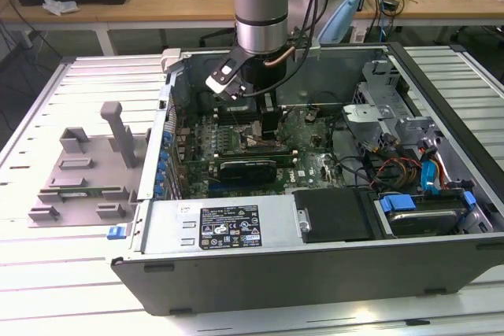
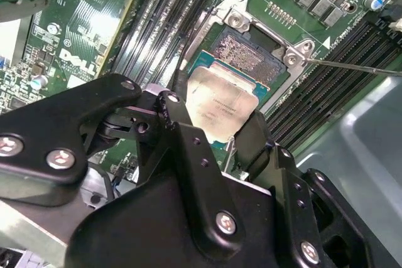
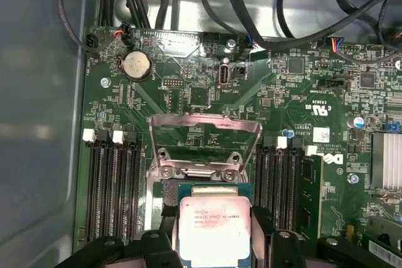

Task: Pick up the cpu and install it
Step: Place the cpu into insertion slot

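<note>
Pinching cpu flat in gripper | chip partly over open socket, offset toward gripper | probably not yet seated

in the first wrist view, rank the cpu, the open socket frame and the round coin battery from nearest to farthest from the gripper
1. cpu: held in the gripper, between its fingers.
2. open socket frame: just beyond the cpu.
3. round coin battery: farthest, well past the frame and off to one side.
</note>
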Controlling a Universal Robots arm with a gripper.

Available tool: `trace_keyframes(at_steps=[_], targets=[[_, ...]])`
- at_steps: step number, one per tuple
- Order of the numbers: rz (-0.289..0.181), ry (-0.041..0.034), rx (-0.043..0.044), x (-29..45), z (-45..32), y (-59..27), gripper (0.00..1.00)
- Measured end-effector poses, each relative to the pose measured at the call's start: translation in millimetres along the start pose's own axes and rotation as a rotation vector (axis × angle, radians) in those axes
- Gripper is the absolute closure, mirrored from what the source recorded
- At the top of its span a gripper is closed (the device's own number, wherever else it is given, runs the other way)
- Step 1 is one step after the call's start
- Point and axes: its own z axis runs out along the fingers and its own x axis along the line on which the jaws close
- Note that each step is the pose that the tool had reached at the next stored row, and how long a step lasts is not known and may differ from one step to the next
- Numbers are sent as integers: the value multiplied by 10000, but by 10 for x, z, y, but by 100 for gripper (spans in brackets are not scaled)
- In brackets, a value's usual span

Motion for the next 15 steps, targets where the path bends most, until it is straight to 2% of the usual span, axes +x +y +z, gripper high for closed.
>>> trace_keyframes(at_steps=[2, 6, 15], targets=[[-1, -2, 2, 1, 42, -3, 46], [0, 1, 0, 55, 60, -5, 46], [-1, 2, 0, 64, 116, -56, 46]])
